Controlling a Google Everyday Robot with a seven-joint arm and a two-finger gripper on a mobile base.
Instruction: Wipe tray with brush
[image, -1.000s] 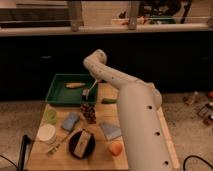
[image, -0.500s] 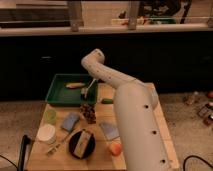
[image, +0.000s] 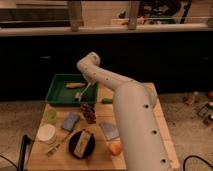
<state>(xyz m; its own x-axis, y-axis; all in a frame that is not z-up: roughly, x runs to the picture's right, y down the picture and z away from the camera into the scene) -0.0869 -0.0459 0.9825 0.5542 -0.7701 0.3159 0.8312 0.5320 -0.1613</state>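
Desk: a wooden top that carries all the objects, seen from above and in front.
Tray: green, shallow and rectangular, with sloping sides; it sits at the far left corner of the desk.
Arm: white and thick. It rises from the near right, bends at an elbow above the tray's far right corner, and slants down towards the tray.
Pincer: at the arm's lower end, over the tray's right half and well above the tray floor. It grips the brush, but how far it is open cannot be told.
Brush: a slim pale shape at the pincer's tip, low over the tray floor near the right front. Its outline merges with the pincer.
Tan object: a short piece lying on the tray floor, just left of the pincer.
Green piece: on the desk, just right of the tray.
Dark red cluster: on the desk, in front of the tray's right corner.
Blue pad: on the desk, in front of the tray.
Black plate: round, at the near edge, with a brownish item on it.
White cup: at the near left.
Orange fruit: beside the arm's base.
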